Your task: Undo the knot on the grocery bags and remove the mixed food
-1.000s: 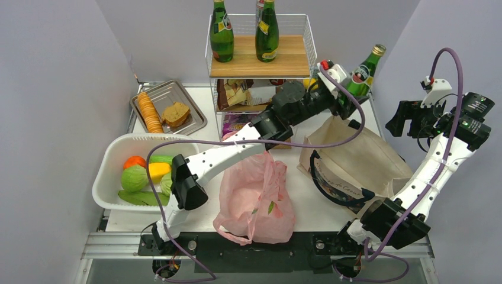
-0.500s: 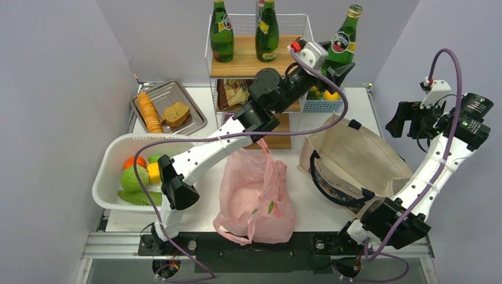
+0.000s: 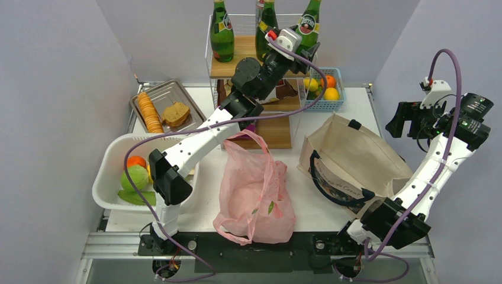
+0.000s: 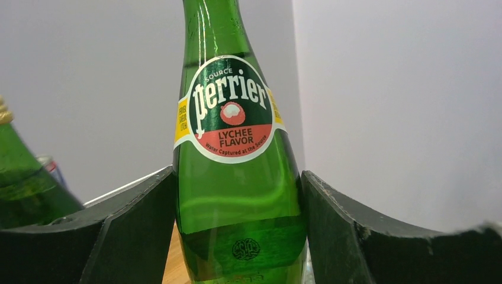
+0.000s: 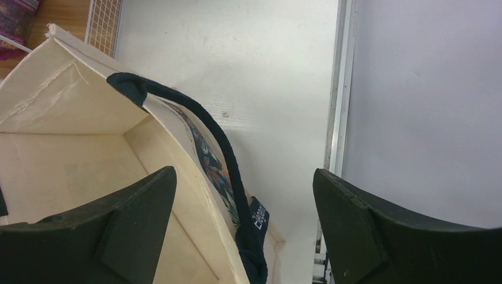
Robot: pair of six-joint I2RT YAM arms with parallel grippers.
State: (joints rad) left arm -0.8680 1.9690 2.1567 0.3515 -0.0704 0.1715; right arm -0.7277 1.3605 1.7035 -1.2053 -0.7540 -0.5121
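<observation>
Held low in the left gripper (image 4: 240, 236), the green bottle (image 4: 232, 118) could tip or knock the two bottles (image 3: 221, 32) on the shelf (image 3: 237, 57); the right gripper (image 5: 243, 195) gapes empty.

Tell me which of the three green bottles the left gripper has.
The rightmost bottle, lychee-flavor label, clamped in the left gripper. The left bottle and middle bottle stand free on the wooden shelf.

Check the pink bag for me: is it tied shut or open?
Open. In the top view the pink bag lies slumped on the table with its mouth spread wide, and nothing is tied across it.
</observation>
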